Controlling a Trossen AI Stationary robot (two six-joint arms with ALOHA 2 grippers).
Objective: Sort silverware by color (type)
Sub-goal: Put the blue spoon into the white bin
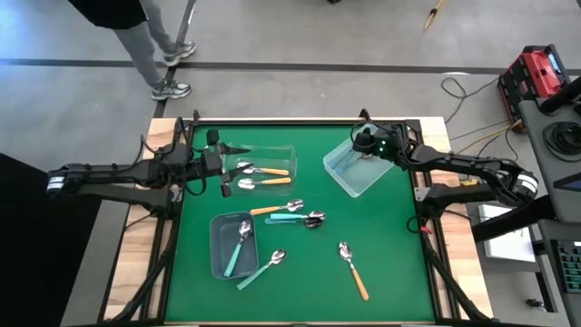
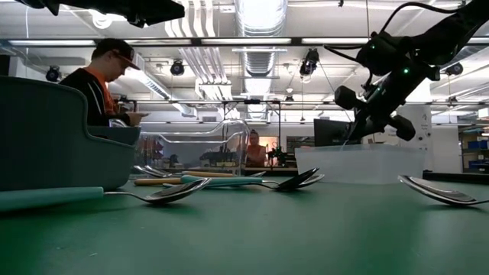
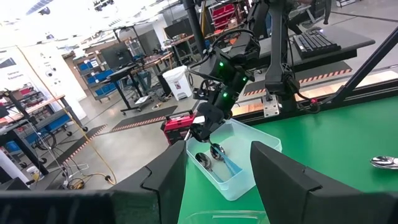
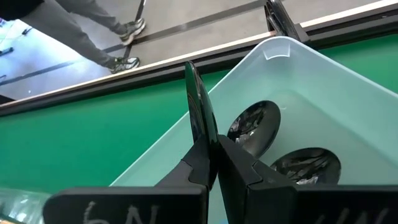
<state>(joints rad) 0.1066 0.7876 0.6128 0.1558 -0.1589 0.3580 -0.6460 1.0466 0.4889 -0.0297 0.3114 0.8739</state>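
- My right gripper (image 1: pixel 364 143), fingers closed on a spoon, hangs over the pale bin (image 1: pixel 349 174), where 2 blue-handled spoons (image 3: pixel 216 155) lie.
- My left gripper (image 1: pixel 224 163), jaws parted and empty, sits at the clear bin (image 1: pixel 272 151) holding 2 orange spoons (image 1: pixel 270 176).
- 1 teal spoon (image 1: pixel 240 247) rests in the grey bin (image 1: pixel 221 263).
- I judge sorting roughly half done: 5 spoons, including two orange spoons (image 1: pixel 354 270), lie loose on the green table (image 1: pixel 399 263).

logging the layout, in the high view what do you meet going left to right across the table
left gripper → clear bin → orange spoon → blue bin with the right gripper above it
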